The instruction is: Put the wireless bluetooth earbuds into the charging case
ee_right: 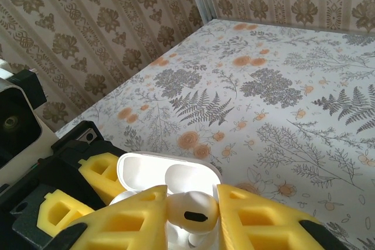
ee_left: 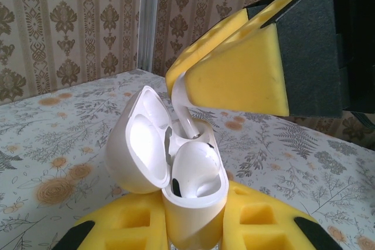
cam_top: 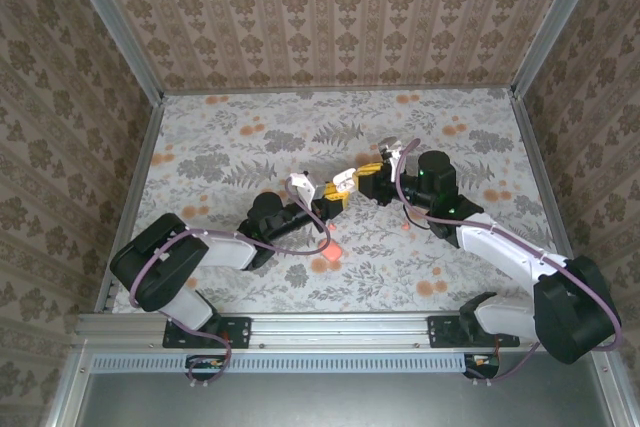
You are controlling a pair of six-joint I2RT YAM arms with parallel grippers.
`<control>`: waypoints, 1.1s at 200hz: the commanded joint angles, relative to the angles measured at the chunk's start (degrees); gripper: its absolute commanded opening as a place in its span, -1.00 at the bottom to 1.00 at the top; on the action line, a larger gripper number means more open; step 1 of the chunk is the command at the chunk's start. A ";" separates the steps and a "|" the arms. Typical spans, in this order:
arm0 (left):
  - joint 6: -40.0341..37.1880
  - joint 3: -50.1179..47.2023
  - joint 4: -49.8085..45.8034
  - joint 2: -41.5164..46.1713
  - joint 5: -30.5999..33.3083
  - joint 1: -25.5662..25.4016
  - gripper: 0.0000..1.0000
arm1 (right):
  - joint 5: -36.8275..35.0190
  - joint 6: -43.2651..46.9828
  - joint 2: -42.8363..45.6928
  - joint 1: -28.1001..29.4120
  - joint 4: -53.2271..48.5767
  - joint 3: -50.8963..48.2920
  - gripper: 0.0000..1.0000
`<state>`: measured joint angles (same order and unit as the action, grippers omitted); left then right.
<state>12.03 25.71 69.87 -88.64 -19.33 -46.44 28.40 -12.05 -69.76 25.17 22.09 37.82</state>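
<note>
Just above the left gripper [ee_left: 194, 235], which is clamped on the open white charging case [ee_left: 193, 206], the right gripper [ee_right: 190, 226] pinches an earbud [ee_right: 190, 210], its stem dipping past the case's rim, with bare floral tabletop [ee_right: 293, 115] stretching ahead to the wallpapered walls [ee_right: 88, 21].

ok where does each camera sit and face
top external: above, behind the robot, looking down on the table; left arm, right arm show.
left wrist: on the left arm, facing the open charging case in the left gripper.
right wrist: on the right arm, facing the earbud in the right gripper.
shared: charging case, in both wrist views.
</note>
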 commanded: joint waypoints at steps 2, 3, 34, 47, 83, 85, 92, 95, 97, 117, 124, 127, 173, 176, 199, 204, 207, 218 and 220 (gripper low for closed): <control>0.71 0.96 3.45 1.85 0.00 0.29 -0.78 | 2.75 0.94 0.76 0.41 -2.10 1.11 -0.46; 0.67 0.98 3.44 1.87 0.00 0.29 -0.78 | 2.82 0.91 0.76 0.41 -2.12 1.11 -0.46; 0.62 0.92 3.43 1.81 0.00 0.36 -0.78 | 4.15 0.70 0.45 0.48 -1.85 1.37 -0.43; 0.62 0.83 3.36 1.90 0.08 0.29 -0.77 | 4.56 0.55 0.24 0.50 -1.65 1.44 -0.43; 0.49 0.66 3.34 2.04 0.25 0.30 -0.78 | 5.52 0.46 -0.11 0.50 -1.50 1.45 -0.39; 0.46 0.72 3.35 2.06 0.26 0.29 -0.77 | 5.59 0.45 -0.12 0.50 -1.45 1.46 -0.39; 0.45 0.70 3.35 2.11 0.26 0.29 -0.77 | 5.70 0.56 -0.20 0.50 -1.51 1.46 -0.39; 0.46 0.69 3.35 2.10 0.26 0.29 -0.77 | 5.70 0.54 -0.19 0.50 -1.52 1.46 -0.38; 0.49 0.62 3.35 2.08 0.26 0.29 -0.78 | 5.83 0.54 -0.20 0.50 -1.52 1.46 -0.38; 0.30 0.59 3.35 2.15 0.35 0.30 -0.77 | 6.38 0.62 -0.28 0.52 -1.54 1.44 -0.37; 0.27 0.52 3.35 2.27 0.44 0.29 -0.77 | 6.39 0.63 -0.37 0.50 -1.61 1.46 -0.38; 0.23 0.56 3.28 2.31 0.44 0.36 -0.77 | 6.32 0.61 -0.33 0.50 -1.61 1.46 -0.38; 0.14 0.21 3.26 2.56 0.63 0.29 -0.77 | 6.28 0.63 0.19 0.50 -1.60 1.45 -0.31; 0.18 0.21 3.30 2.55 0.61 0.30 -0.77 | 6.29 0.63 0.27 0.50 -1.53 1.46 -0.30; 0.02 0.12 3.26 2.40 0.97 0.29 -0.77 | 6.14 0.52 0.99 0.50 -1.61 1.49 -0.26; 0.01 0.06 3.26 2.42 0.99 0.30 -0.78 | 6.18 0.54 1.19 0.50 -1.64 1.46 -0.25; -0.03 0.12 3.26 2.41 0.97 0.29 -0.77 | 6.22 0.49 1.27 0.50 -1.68 1.54 -0.24; 0.01 0.03 3.30 2.29 1.04 0.29 -0.77 | 6.25 0.52 1.75 0.50 -1.85 1.55 -0.21; 0.01 0.04 3.31 2.26 0.98 0.31 -0.78 | 6.30 0.47 1.84 0.52 -1.87 1.62 -0.21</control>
<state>12.03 25.69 69.89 -87.99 -19.29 -46.44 32.23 -12.10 -69.71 25.19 21.63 37.89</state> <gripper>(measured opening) 0.190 0.383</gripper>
